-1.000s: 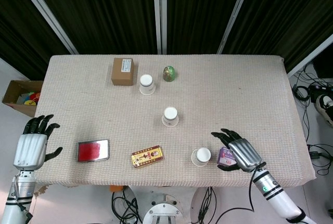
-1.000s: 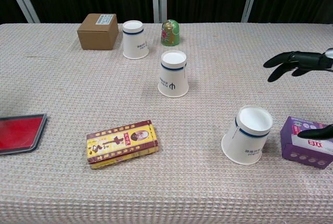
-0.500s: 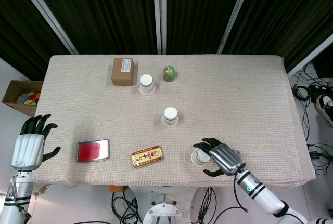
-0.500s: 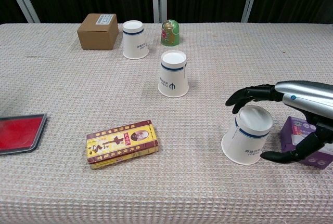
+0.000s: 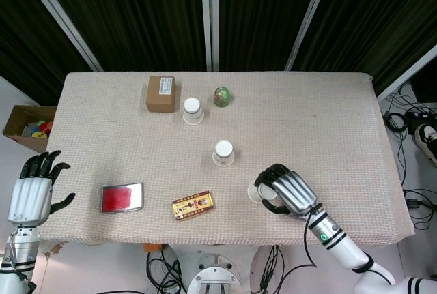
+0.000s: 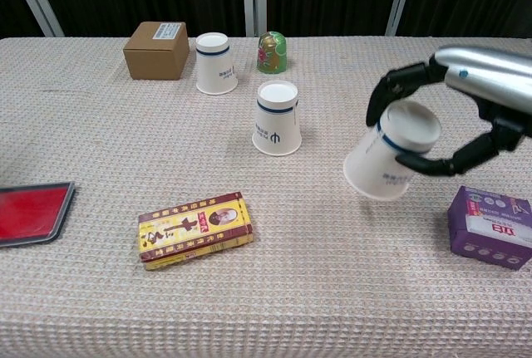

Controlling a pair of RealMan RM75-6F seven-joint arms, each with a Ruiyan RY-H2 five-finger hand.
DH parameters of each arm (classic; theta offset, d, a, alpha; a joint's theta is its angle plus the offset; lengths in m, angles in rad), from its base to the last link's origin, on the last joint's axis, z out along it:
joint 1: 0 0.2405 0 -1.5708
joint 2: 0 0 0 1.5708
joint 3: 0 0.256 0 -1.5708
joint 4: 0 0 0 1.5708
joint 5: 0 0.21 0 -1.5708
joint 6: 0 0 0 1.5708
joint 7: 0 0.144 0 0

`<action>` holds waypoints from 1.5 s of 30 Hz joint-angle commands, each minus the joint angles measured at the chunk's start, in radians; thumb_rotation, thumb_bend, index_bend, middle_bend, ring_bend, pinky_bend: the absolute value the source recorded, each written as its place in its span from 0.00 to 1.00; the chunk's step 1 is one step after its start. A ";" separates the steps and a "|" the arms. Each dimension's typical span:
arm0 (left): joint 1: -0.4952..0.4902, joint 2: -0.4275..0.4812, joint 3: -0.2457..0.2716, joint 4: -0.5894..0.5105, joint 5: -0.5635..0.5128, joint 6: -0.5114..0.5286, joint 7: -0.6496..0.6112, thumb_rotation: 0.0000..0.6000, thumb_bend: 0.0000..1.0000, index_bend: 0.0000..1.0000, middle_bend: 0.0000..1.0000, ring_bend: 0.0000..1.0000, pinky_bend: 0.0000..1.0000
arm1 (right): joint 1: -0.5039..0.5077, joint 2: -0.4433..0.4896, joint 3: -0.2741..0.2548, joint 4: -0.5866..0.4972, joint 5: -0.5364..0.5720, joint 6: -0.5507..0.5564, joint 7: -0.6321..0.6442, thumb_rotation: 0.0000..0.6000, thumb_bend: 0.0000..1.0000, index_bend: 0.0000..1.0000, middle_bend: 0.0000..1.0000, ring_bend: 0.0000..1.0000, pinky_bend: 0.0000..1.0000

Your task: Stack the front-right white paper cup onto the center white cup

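Observation:
My right hand (image 6: 453,117) (image 5: 287,190) grips the front-right white paper cup (image 6: 391,161) (image 5: 257,192), upside down and tilted, lifted off the cloth. The fingers curl over its blue-banded base end and the thumb presses from below. The center white cup (image 6: 278,117) (image 5: 223,153) stands upside down on the table, left of and beyond the held cup. My left hand (image 5: 31,194) hangs open beyond the table's left front corner, holding nothing; only the head view shows it.
A third white cup (image 6: 215,63), a brown box (image 6: 156,50) and a green can (image 6: 271,51) stand at the back. A yellow packet (image 6: 195,229) and a red case (image 6: 30,213) lie at the front left. A purple box (image 6: 490,227) sits at the front right.
My right hand closed around the front-right cup and lifted it off the table, tilting it and carrying it slightly toward the center. The left hand stayed nearly still.

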 commanded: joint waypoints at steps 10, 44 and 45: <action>0.010 -0.001 -0.003 0.022 -0.011 0.005 -0.006 1.00 0.12 0.36 0.16 0.12 0.16 | 0.274 -0.019 0.239 0.024 0.345 -0.218 -0.088 1.00 0.32 0.49 0.42 0.25 0.25; 0.015 0.007 -0.003 0.035 -0.027 -0.022 -0.051 1.00 0.12 0.36 0.16 0.12 0.16 | 0.513 -0.216 0.199 0.305 0.570 -0.315 -0.151 1.00 0.32 0.41 0.34 0.20 0.23; 0.016 0.006 -0.003 0.036 -0.028 -0.022 -0.052 1.00 0.12 0.36 0.16 0.12 0.16 | 0.521 -0.215 0.191 0.309 0.581 -0.328 -0.163 1.00 0.31 0.35 0.30 0.17 0.22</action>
